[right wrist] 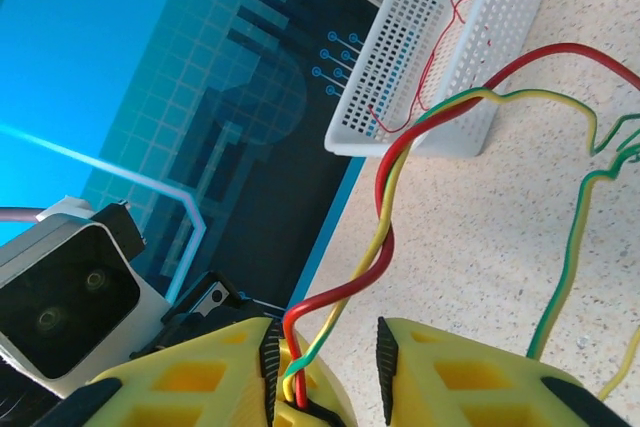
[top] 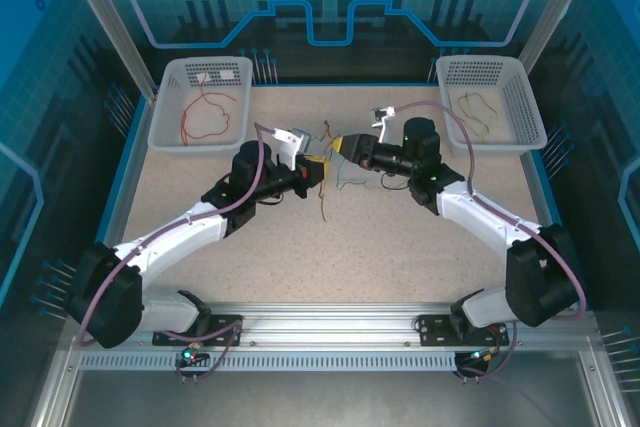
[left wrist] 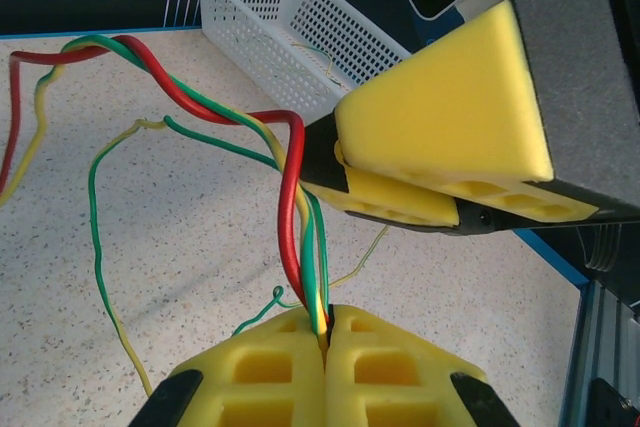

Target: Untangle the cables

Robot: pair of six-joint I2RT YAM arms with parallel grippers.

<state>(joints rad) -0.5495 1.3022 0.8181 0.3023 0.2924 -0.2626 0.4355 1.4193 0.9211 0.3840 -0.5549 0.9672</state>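
A tangle of thin cables (top: 325, 187), red and yellow-green, lies at the table's middle. My left gripper (top: 318, 169) is shut on a red cable (left wrist: 290, 207) and a yellow-green cable (left wrist: 312, 247), pinched at its fingertips (left wrist: 327, 325). My right gripper (top: 340, 145) faces it closely, and its yellow fingers (left wrist: 450, 117) hover just above the held strands. In the right wrist view its jaws (right wrist: 325, 347) stand apart. The twisted red cable (right wrist: 386, 253) and a yellow-green one run down along the left pad.
A white basket (top: 165, 117) at the back left holds a red cable (top: 205, 117). A second white basket (top: 525, 112) at the back right holds an olive cable (top: 478, 109). Loose green-yellow strands (right wrist: 572, 247) trail over the speckled table.
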